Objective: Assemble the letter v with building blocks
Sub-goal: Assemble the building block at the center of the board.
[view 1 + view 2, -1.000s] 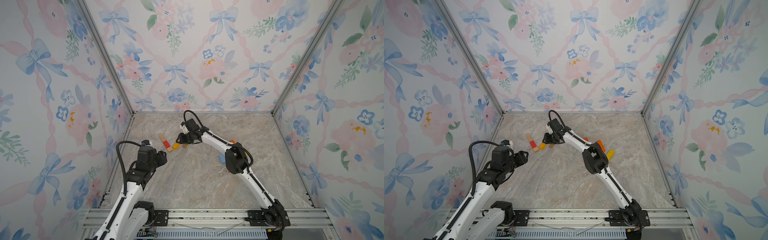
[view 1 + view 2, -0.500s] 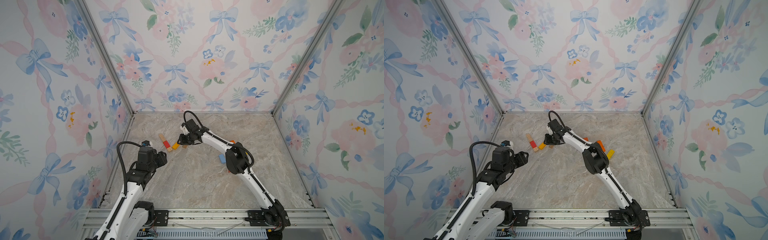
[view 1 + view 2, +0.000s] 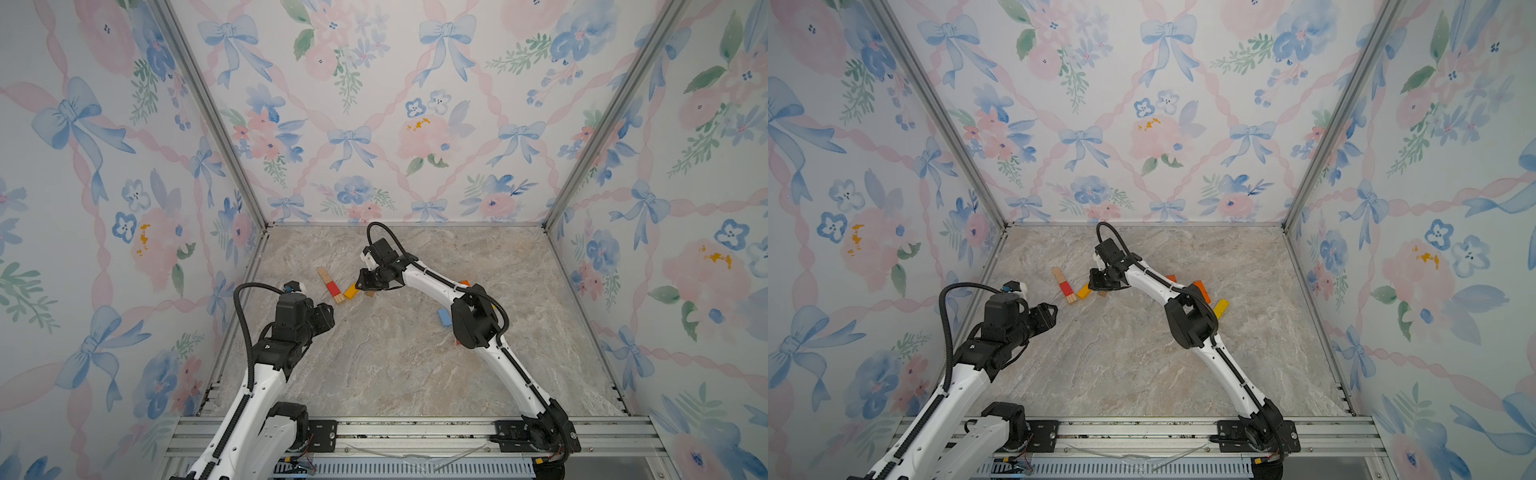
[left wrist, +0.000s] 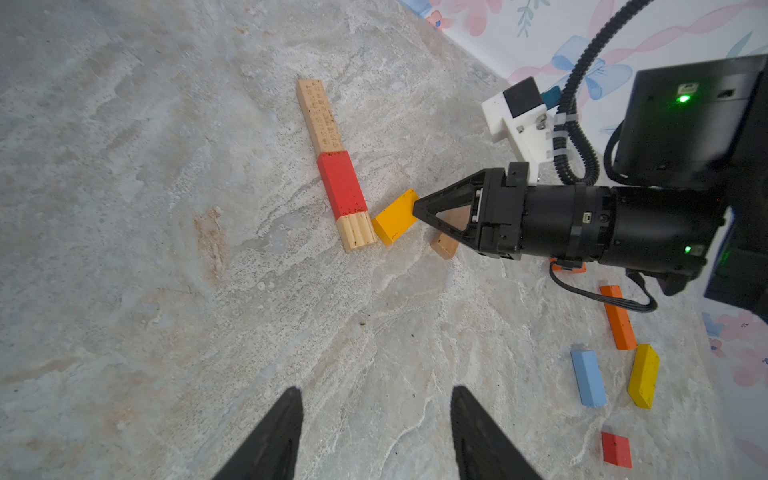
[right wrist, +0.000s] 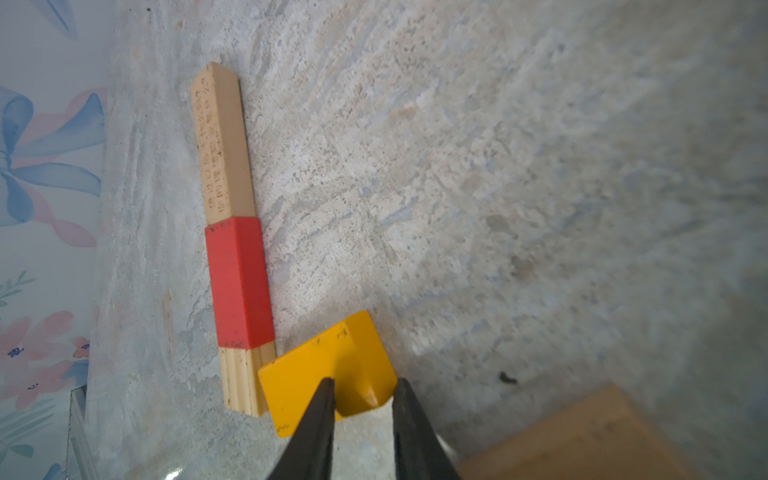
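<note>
Centre-left in both top views, a slanted line on the marble worktop [image 3: 395, 365]: long wood bar [image 3: 323, 274], red block [image 3: 332, 287] and short wood block [image 3: 339, 298], end to end and touching

Just right of the line's lower end, a yellow block [image 3: 350, 291] angled up to the right, one corner close against the short wood block

Right gripper [image 5: 362, 384] low at that yellow block's right-hand end, fingers narrowly apart with the block's end between them. Clamped or only straddling: cannot tell

Small brown block [image 3: 369, 294] just below the right gripper in the frame

Left gripper [image 4: 376, 395] at lower left of the top views, jaws wide apart, nothing between them, well clear of the line

Right of centre, loose around the right arm's elbow and partly hidden by it: light blue block [image 3: 444, 317], orange block [image 3: 1200, 287], second yellow block [image 3: 1221, 308]. Small red block [image 4: 616, 449] visible in the left wrist view
</note>
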Tool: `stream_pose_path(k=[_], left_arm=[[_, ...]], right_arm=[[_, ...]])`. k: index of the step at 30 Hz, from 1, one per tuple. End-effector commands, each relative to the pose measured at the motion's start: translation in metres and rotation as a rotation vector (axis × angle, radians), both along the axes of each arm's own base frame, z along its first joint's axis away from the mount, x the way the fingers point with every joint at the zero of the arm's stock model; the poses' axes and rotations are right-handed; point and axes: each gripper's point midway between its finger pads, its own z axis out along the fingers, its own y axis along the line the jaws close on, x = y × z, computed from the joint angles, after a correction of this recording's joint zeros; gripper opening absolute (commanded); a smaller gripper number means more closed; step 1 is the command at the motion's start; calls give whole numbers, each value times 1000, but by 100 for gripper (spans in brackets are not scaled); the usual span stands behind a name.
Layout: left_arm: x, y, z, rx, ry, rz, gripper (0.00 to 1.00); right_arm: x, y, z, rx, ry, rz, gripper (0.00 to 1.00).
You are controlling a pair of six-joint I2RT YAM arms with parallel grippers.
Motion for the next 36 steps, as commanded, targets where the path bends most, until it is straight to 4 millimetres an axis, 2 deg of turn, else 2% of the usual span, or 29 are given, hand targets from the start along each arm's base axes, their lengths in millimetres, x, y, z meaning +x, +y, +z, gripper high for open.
stream_pose_path(k=[1,9,11,14,20,23,26,28,31,36], left_arm=[[-2,0,-3,-17,10,4,59],[-2,-1,-3,-20,12,0,60],[-2,-1,-4,-20,12,0,59],[-2,-1,-3,-22,11,1,60],[-3,-1,-4,-23,14,2,59],[-3,-1,-5,-24,15,3,59],[-3,1,-6,-19,16,8,59],[-3,1,-6,-20,18,9,59],[-3,1,-7,-21,23,15,59],[-3,1,-9,-22,28,17,58]], right_arm=[[-12,0,10,-21,3,13,25],[-15,-2,13,-13,6,10,30],[-17,-2,16,-8,3,10,36],[-18,-3,24,11,-6,5,39],[-24,-4,38,57,-12,-4,40],[-29,-4,38,72,-5,-5,31],[-34,-2,33,72,7,-2,13],[-36,-1,27,69,22,0,5],[-40,3,19,66,32,10,0],[-42,8,10,69,67,-6,0]])
